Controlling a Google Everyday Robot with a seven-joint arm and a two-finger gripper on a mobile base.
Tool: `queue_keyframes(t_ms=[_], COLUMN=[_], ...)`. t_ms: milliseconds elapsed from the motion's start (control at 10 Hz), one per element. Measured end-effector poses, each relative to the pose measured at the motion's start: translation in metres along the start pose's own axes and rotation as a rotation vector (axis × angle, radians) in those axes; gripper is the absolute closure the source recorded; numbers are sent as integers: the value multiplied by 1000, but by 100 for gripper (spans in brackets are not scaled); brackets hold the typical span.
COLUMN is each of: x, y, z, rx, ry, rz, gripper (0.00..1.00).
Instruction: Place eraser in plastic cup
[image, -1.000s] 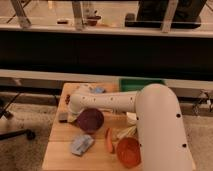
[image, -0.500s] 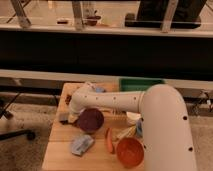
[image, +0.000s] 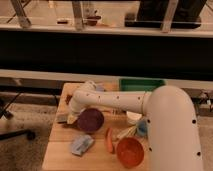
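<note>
Arm motion is the main change: over the last second the white arm (image: 125, 102) has swung its wrist slightly upward, and the gripper (image: 70, 116) now sits at the left edge of the wooden worktop (image: 57, 150), just beside the purple bowl (image: 90, 120). The jaws are shut, but whether they are holding anything, I cannot tell; they are tucked under the wrist.

A small grey shape at the worktop's left edge, right below the gripper, may be the eraser (image: 62, 118), though it is too hidden to be sure. The other things have not shifted: the light blue-grey cloth lump (image: 81, 144) near the front, the orange bowl (image: 130, 152) to its right, the green bin (image: 141, 84) at the back. A pale cup (image: 133, 118) peeks out under the forearm, well apart from the gripper.

My reading is that the reach toward the eraser is over and the jaws have just closed; carrying it across to the cup is all still ahead.
</note>
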Motion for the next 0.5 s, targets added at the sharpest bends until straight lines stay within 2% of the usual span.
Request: queue_keyframes(t_ms=[300,500], x=[-13,-20], y=[3,0], z=[-19,-40], rx=[-9,-10], ry=[-50,-88], rz=[-4,-4], gripper=[100,100])
